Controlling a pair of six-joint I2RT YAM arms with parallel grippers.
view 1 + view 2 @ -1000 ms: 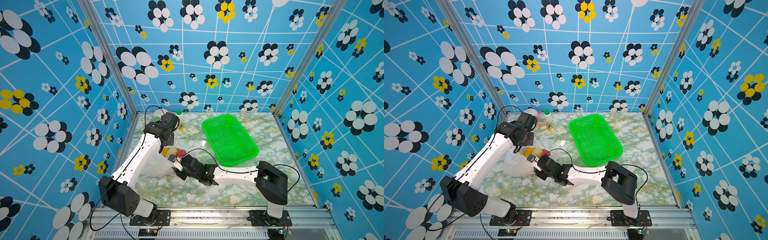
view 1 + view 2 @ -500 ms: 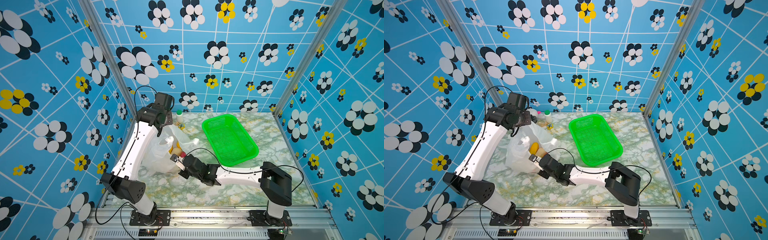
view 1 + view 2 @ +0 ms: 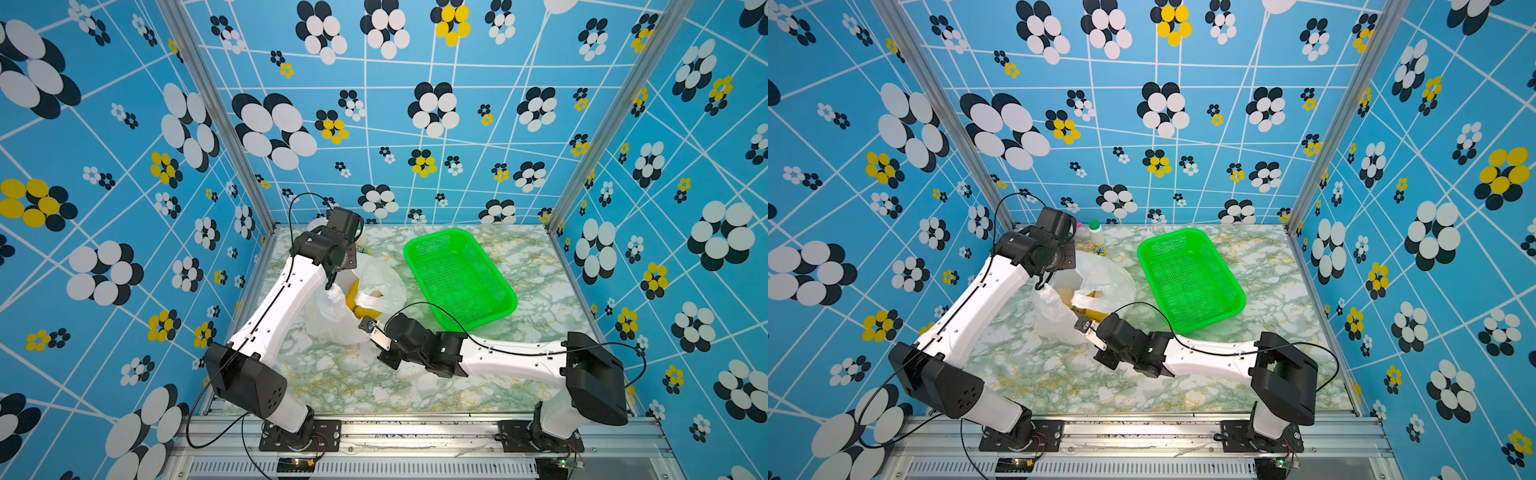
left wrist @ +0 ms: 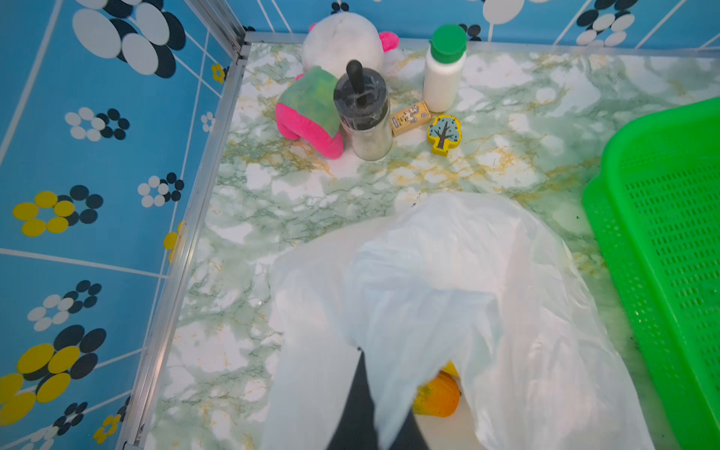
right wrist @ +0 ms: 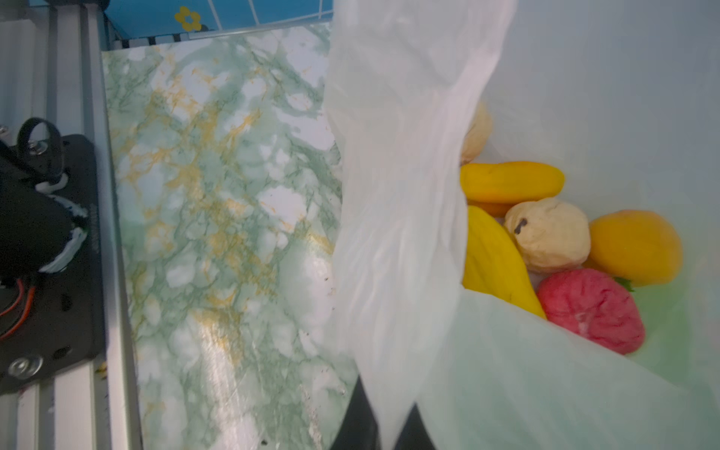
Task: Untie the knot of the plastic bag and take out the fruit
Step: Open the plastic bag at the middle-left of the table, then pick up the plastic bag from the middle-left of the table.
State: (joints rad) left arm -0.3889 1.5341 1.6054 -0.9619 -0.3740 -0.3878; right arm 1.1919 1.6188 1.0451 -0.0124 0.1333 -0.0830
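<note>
The basket [image 3: 459, 270], off to the far side of the right jaws, has not moved and holds no fruit. The bag [image 3: 332, 320] has changed most. The left arm [image 3: 286, 299] has risen and now has it hoisted and stretched tall between the two sets of jaws. The left jaws are pressed together on the rim farthest from the right jaws. The right jaws, spread a second ago, now pinch the near rim, with film running down between them in the right wrist view. Between the two grips the mouth gapes and no knot shows across it. The fruit [image 5: 545, 237] lies bare inside, just beyond the right jaws. By my judgement the untying is done and only the taking out is left.
</note>
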